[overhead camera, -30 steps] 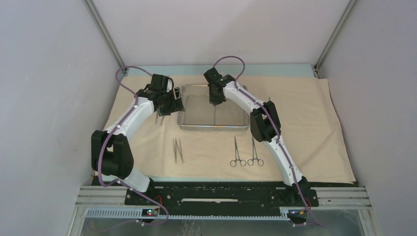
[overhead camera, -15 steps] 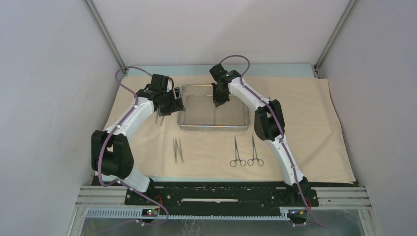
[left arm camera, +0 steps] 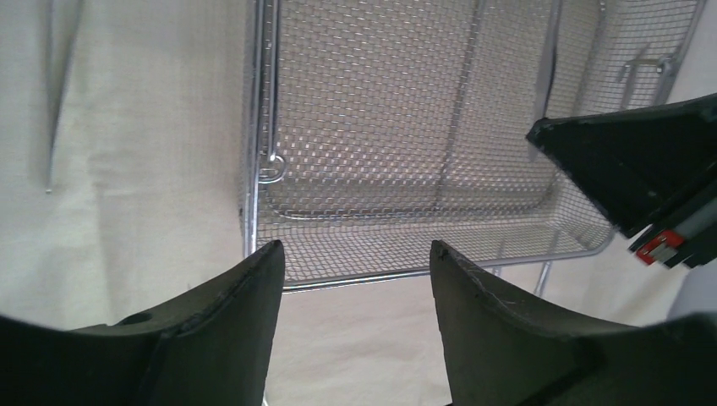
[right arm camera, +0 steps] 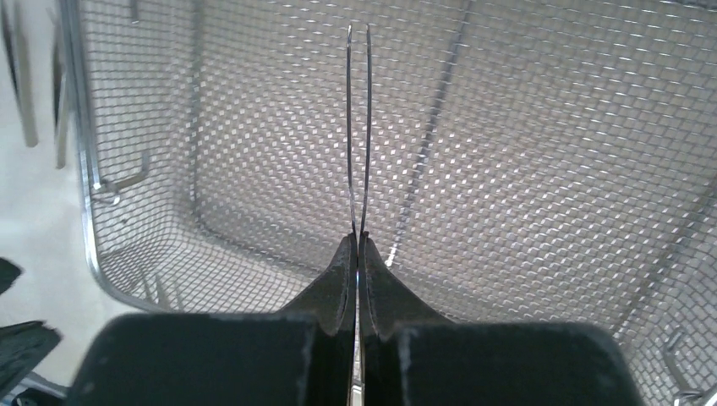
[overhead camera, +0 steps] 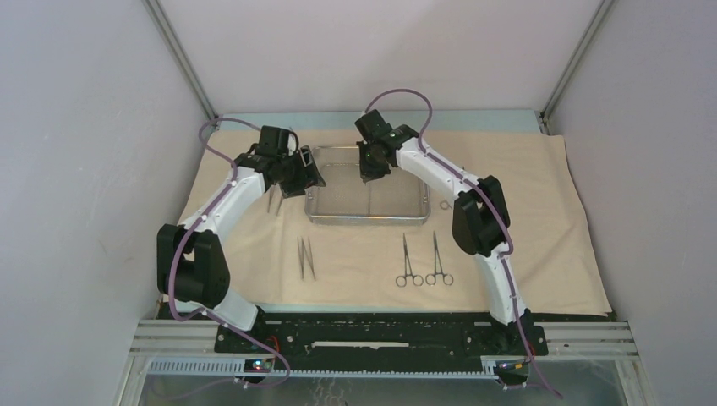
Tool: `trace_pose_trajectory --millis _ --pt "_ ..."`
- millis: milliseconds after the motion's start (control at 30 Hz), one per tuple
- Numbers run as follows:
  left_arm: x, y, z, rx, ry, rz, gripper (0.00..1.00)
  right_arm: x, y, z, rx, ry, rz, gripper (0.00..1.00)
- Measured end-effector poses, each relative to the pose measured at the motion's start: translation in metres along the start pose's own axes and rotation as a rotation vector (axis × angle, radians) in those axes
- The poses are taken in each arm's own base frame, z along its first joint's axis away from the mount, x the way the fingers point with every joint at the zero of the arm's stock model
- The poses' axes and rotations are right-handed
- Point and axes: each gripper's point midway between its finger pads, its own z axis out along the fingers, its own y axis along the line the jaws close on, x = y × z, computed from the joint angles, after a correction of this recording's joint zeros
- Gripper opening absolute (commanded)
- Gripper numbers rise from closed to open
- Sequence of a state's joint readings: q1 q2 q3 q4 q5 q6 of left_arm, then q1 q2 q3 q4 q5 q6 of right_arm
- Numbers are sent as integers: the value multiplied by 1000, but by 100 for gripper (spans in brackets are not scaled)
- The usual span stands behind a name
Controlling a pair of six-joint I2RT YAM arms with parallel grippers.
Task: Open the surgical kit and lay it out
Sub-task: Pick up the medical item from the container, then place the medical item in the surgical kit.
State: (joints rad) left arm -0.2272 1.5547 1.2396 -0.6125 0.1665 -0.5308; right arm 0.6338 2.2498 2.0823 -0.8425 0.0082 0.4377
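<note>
Your right gripper (right arm camera: 357, 244) pinches slim tweezers (right arm camera: 368, 127) above the mesh tray (right arm camera: 550, 169); your left gripper (left arm camera: 355, 249) gapes wide by the tray's left end.

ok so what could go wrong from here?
1. The right hand pinches the tweezers by one end only, with the thin prongs over the tray mesh; they could pivot, slip, or snag in it.
2. The left hand is open at the tray's left end, close to the right hand; the two might clash, or it may shove the tray.
</note>
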Motion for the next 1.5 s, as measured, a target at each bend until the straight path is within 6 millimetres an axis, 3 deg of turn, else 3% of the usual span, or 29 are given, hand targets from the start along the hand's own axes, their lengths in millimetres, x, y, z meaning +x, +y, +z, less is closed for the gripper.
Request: trace_pose_trajectory --millis 267,533,800,1167,1500 --pt "5 -26 0 80 17 -65 60 9 36 -11 -38 -77 -68 0" --pt "5 -53 1 159 16 -120 59 18 52 -25 -88 -130 -89 0" --pt "-1 -64 3 204 7 -153 58 8 68 -52 -189 -193 -70 0" --pt "-10 -74 1 252 -20 -169 51 17 80 -54 -267 -169 -69 0" --pt "-21 -80 1 286 -46 -211 41 20 93 -69 -352 -171 -71 0"
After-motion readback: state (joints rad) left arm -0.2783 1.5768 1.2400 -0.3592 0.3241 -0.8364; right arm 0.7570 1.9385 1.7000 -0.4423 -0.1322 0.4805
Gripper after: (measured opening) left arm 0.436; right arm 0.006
